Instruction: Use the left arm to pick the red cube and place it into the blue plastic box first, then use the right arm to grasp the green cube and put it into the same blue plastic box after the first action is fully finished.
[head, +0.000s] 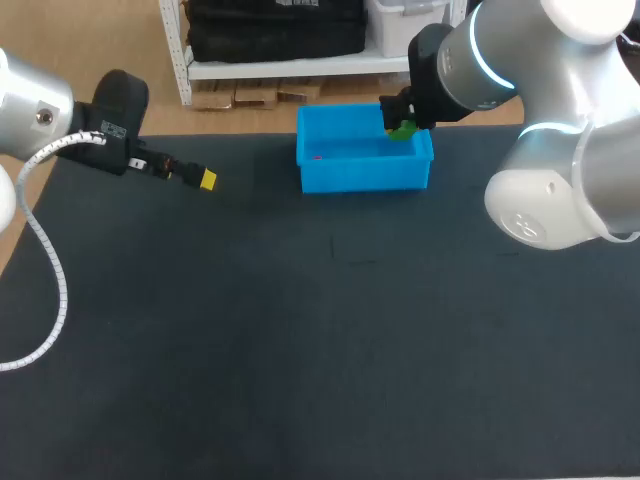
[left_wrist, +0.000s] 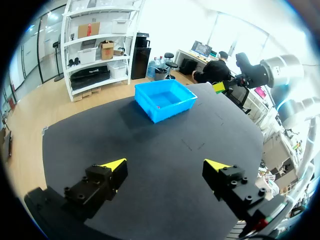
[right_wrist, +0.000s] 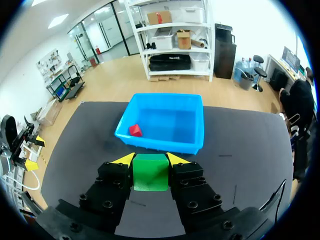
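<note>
Step 2 is in hand: the right end effector (right_wrist: 150, 159) is clamped on the green cube (right_wrist: 150, 175), the red cube (right_wrist: 135, 130) lies in the blue box (right_wrist: 197, 137); next, I think, open over it. The left end effector (left_wrist: 165, 164) stands apart

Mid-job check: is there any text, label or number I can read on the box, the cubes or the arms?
Nothing can be read.
White label on the left arm: too small to read.
Blue box, red cube, green cube: no print shows.
</note>
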